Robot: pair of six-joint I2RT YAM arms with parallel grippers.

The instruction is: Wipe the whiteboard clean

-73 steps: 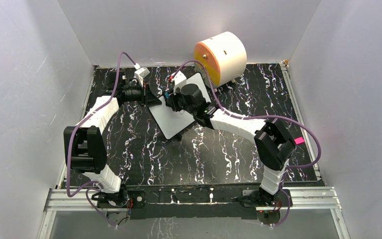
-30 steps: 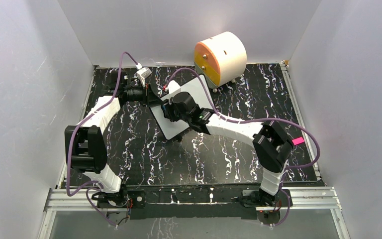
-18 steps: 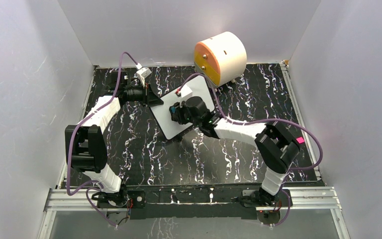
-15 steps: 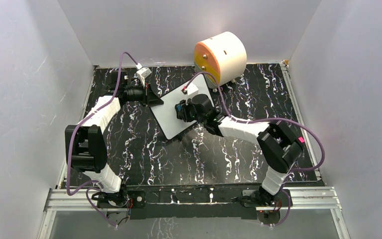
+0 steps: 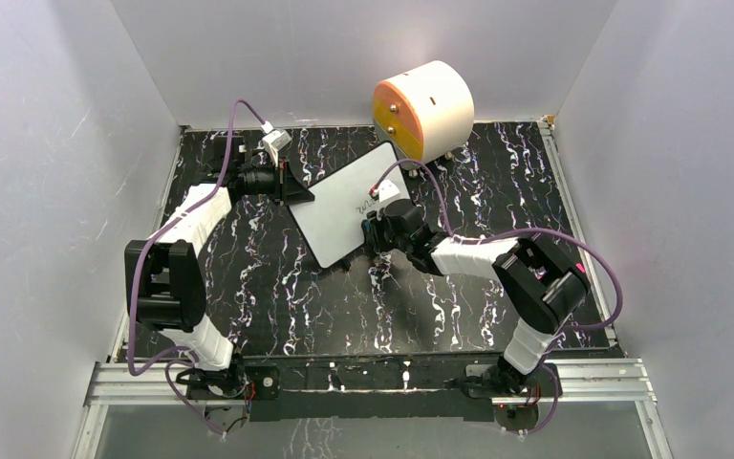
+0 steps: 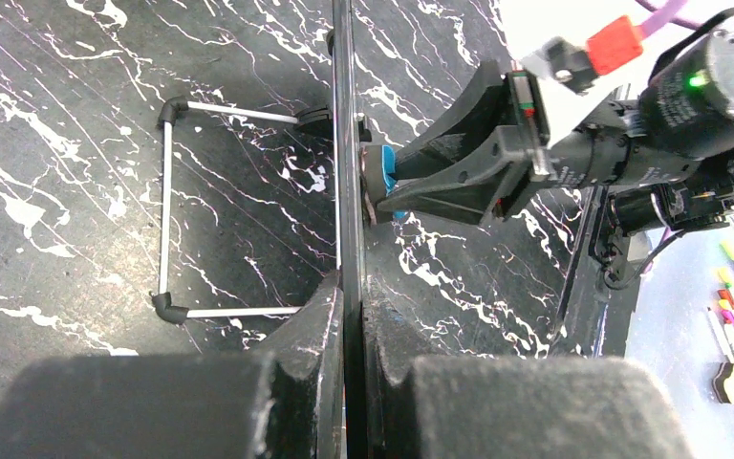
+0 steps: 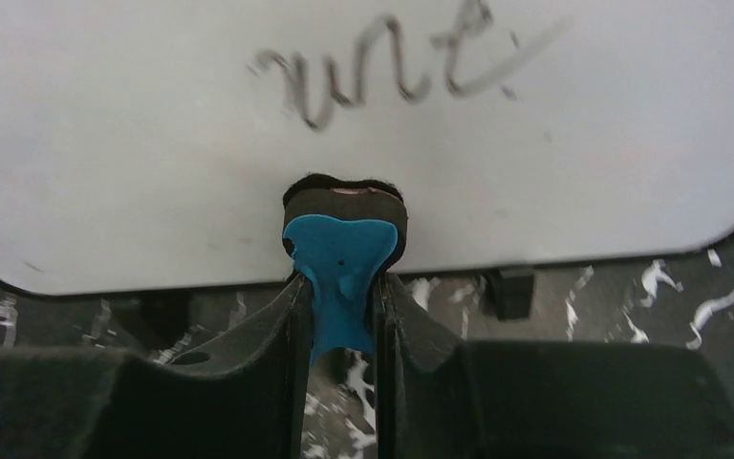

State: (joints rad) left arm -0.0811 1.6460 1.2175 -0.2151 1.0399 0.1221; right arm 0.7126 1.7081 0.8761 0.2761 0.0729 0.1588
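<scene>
Whiteboard (image 5: 336, 208)? Where?
— Far middle of the table (image 5: 459, 296), tilted. Left claw (image 6: 349, 287) pinches its edge.
— Right claw (image 7: 342, 298)?
— Squeezing a blue eraser (image 7: 342, 251) against the whiteboard's near edge, below the writing (image 7: 382, 67).

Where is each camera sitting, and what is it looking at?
Top external: high behind, looking down on the table, whiteboard and both whole arms.
Left wrist: on the left claw, looking along the whiteboard's edge; its own fingers show.
Right wrist: on the right claw, facing the whiteboard's written side; its fingers hold a blue eraser.
Shared: both wrist views show the eraser.
</scene>
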